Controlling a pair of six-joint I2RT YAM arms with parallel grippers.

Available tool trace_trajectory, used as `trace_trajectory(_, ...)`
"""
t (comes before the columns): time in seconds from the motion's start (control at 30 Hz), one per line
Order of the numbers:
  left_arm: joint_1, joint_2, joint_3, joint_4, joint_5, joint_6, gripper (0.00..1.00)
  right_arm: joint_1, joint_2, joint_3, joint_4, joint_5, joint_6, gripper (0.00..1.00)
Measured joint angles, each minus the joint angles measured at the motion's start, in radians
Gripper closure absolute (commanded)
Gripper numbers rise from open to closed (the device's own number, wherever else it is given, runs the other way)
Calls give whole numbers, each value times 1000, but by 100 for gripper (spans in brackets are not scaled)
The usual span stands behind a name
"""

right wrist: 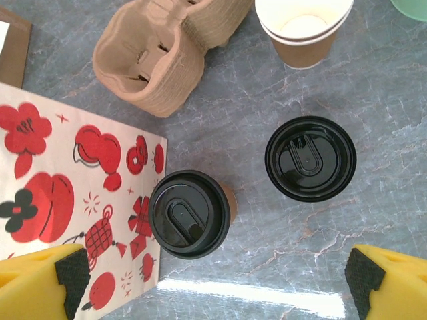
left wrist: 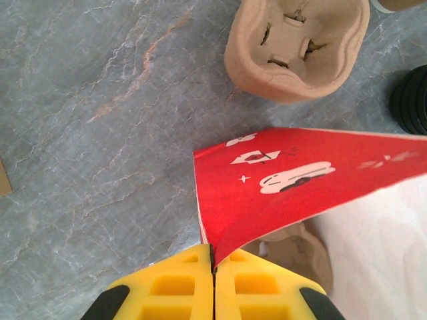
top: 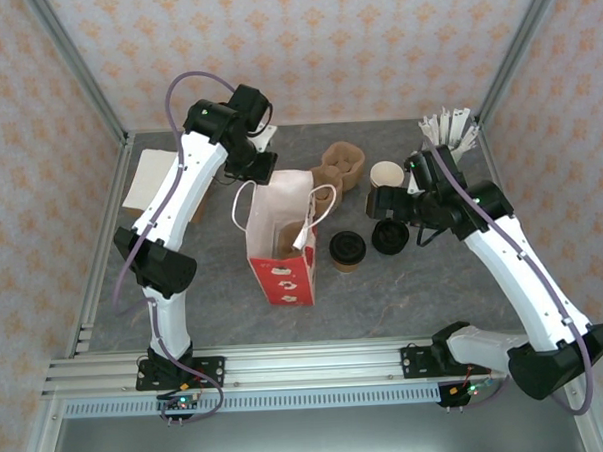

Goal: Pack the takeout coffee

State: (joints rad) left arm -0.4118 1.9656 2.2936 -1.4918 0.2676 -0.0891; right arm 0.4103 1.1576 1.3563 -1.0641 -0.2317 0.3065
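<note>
The takeout coffee [right wrist: 190,213], a brown paper cup with a black lid, stands upright on the table beside the red-and-white paper bag [right wrist: 67,200]. In the top view the coffee [top: 348,250] is just right of the bag [top: 282,242]. My right gripper [right wrist: 213,287] hovers open above the cup, one yellow finger out at each side of it and nothing between them; seen from above, that gripper [top: 381,210] hangs right of the cup. My left gripper [left wrist: 214,267] is shut on the bag's red upper edge [left wrist: 267,193], at the bag's far side [top: 251,168].
A loose black lid [right wrist: 310,159] lies right of the coffee. Behind stand open paper cups [right wrist: 303,27] and a moulded-pulp carrier [right wrist: 160,50]. White stirrers [top: 449,129] are at the back right. Another pulp carrier [left wrist: 300,250] sits inside the bag. Flat brown paper [top: 154,177] lies far left.
</note>
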Motion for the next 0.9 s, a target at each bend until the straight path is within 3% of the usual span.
trace_trajectory(0.23, 0, -103, -111, 6, -22, -23, 95, 9, 70, -49, -10, -31, 60, 1)
trace_trajectory(0.53, 2, -186, -212, 15, -67, -45, 91, 99, 138, -113, 18, -31, 146, 1)
trace_trajectory(0.7, 24, -222, -285, 31, -70, -56, 64, 134, 156, -115, 48, -27, 182, 0)
trace_trajectory(0.9, 54, -255, -266, 45, -68, -61, 25, 163, 177, -119, 63, -19, 219, 1)
